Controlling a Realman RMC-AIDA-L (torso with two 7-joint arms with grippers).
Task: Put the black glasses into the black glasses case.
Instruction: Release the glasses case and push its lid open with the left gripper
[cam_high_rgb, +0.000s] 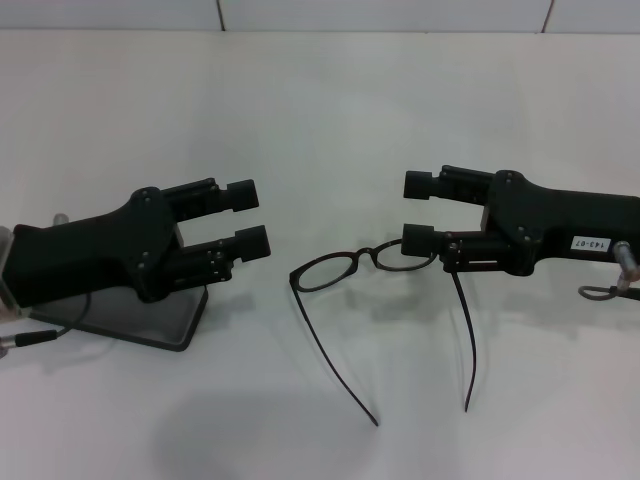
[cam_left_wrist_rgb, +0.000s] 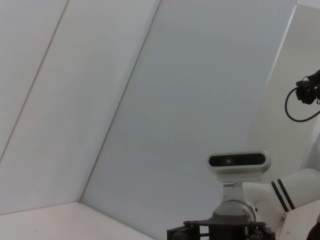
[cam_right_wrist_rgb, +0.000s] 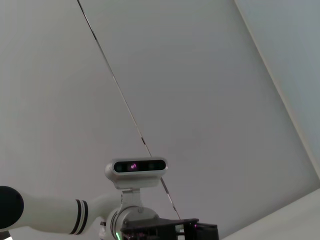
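Note:
The black glasses (cam_high_rgb: 332, 270) lie on the white table (cam_high_rgb: 320, 110) at the centre, lenses to the back and both temple arms spread out toward the front. My right gripper (cam_high_rgb: 415, 211) is open just right of them, its lower finger (cam_high_rgb: 419, 238) over the right lens. My left gripper (cam_high_rgb: 249, 218) is open and empty, a short way left of the glasses. The black glasses case (cam_high_rgb: 160, 322) lies flat under my left arm, mostly hidden, with a dark grey surface showing. Neither wrist view shows the glasses or the case.
A tiled wall edge (cam_high_rgb: 380, 28) runs along the table's back. The left wrist view shows a wall and my right arm's wrist camera (cam_left_wrist_rgb: 237, 160); my left arm's wrist camera shows in the right wrist view (cam_right_wrist_rgb: 136, 166). A cable loop (cam_high_rgb: 600, 292) hangs by my right arm.

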